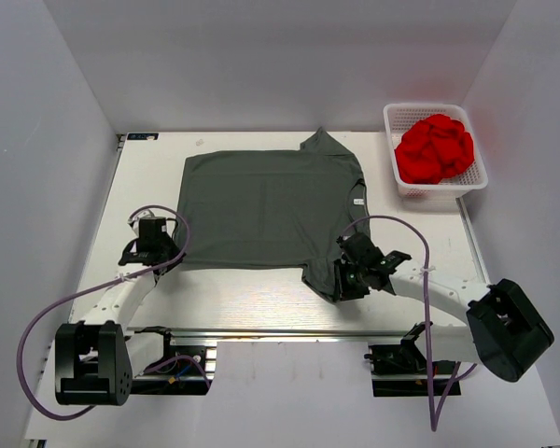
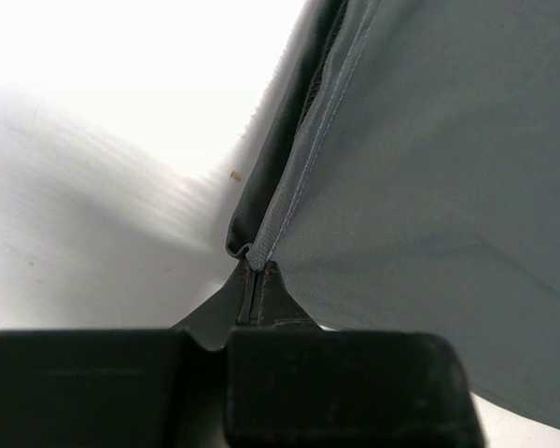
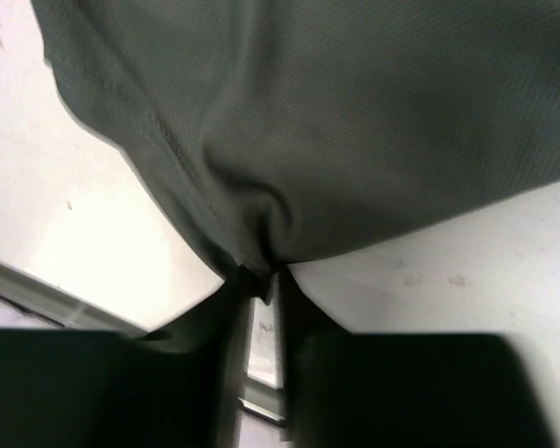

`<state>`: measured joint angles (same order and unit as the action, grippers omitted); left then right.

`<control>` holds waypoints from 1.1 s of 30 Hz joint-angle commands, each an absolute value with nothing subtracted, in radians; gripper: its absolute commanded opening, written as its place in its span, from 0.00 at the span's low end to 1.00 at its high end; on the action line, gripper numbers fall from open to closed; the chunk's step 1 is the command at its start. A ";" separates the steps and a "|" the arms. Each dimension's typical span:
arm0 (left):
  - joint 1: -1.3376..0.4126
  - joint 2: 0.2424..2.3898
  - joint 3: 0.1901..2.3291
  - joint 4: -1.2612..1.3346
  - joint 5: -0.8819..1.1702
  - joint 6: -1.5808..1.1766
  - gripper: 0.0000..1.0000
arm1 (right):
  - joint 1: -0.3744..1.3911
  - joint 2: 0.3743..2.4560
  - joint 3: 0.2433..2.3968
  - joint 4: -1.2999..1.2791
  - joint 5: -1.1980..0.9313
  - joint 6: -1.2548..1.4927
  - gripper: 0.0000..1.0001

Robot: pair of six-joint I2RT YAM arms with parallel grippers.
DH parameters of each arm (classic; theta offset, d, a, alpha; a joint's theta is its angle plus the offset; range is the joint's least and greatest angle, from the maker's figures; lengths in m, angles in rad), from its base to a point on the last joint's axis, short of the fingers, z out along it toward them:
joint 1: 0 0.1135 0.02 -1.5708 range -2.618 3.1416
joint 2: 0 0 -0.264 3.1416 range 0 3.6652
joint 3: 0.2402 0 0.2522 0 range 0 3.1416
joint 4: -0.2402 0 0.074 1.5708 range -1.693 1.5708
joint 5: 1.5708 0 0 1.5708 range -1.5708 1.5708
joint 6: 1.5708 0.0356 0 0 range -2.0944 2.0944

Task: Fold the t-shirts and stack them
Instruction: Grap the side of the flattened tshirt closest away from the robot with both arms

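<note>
A dark charcoal-grey t-shirt (image 1: 261,205) lies spread flat in the middle of the white table, collar to the right. My left gripper (image 1: 173,259) is at its near left corner. In the left wrist view that gripper (image 2: 259,266) is shut on the stitched hem of the t-shirt (image 2: 429,168). My right gripper (image 1: 343,280) is at the bunched near right end of the shirt. In the right wrist view its jaws (image 3: 261,275) stand close together, and a fold of the t-shirt (image 3: 336,121) is pinched at their tips.
A white basket (image 1: 393,140) at the far right of the table holds crumpled red cloth (image 1: 435,149). The table's near edge, with a metal rail (image 1: 289,333), lies just on the near side of both grippers. Grey walls close in the left, back and right sides.
</note>
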<state>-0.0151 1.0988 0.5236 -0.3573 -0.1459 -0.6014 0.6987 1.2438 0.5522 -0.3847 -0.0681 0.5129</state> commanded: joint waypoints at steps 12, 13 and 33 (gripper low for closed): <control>-0.018 0.945 0.489 -0.431 -0.106 -0.640 0.00 | 0.730 1.037 0.548 -0.354 -0.157 0.417 0.00; -0.018 0.945 0.489 -0.420 -0.106 -0.640 0.00 | 0.732 1.037 0.555 -0.359 -0.144 0.410 0.00; -0.009 1.373 0.865 -0.290 -0.101 -0.638 0.00 | 0.546 1.420 1.018 -0.245 0.279 0.402 0.00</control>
<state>-0.0151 1.3396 0.8101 -0.3210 -0.0963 -0.6399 0.5816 1.4006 0.9546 -0.2878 0.2180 0.4068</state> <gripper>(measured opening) 0.015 0.011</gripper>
